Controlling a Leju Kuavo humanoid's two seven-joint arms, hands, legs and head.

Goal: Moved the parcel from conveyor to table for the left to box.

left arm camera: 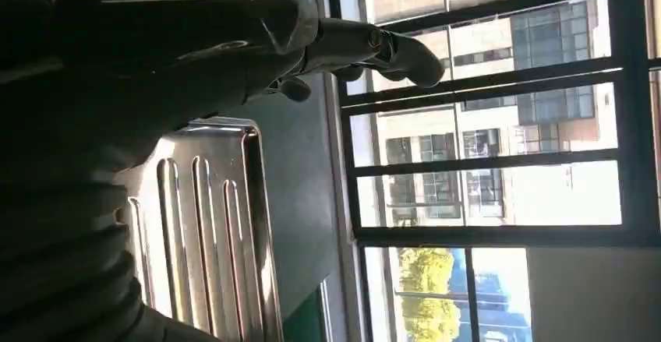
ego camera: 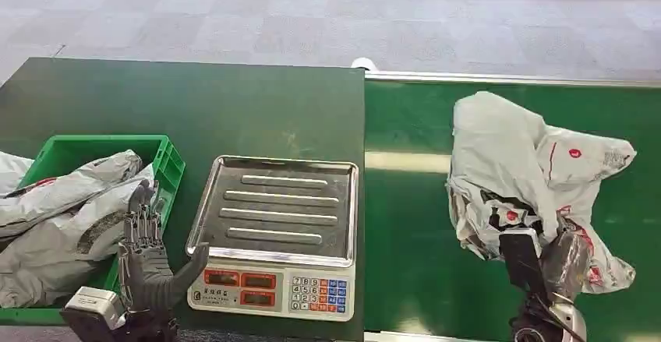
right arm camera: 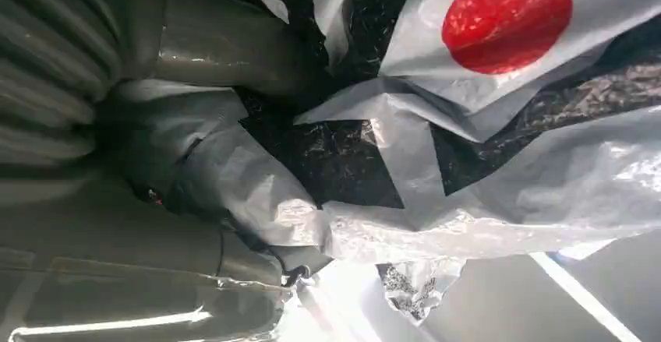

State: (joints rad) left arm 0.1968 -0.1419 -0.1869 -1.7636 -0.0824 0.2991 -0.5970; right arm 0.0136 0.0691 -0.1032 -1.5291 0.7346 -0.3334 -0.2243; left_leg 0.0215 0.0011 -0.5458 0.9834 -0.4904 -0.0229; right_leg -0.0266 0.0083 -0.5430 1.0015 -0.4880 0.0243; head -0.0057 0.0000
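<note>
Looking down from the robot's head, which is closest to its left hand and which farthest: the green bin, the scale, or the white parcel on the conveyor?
From the left hand, in the head view:
1. Green bin, right beside the hand on its left; the fingers overlap its near edge.
2. Scale, just to the hand's right, at the table's right edge, next to the conveyor.
3. White parcel, far right on the conveyor, at the right hand.
</note>
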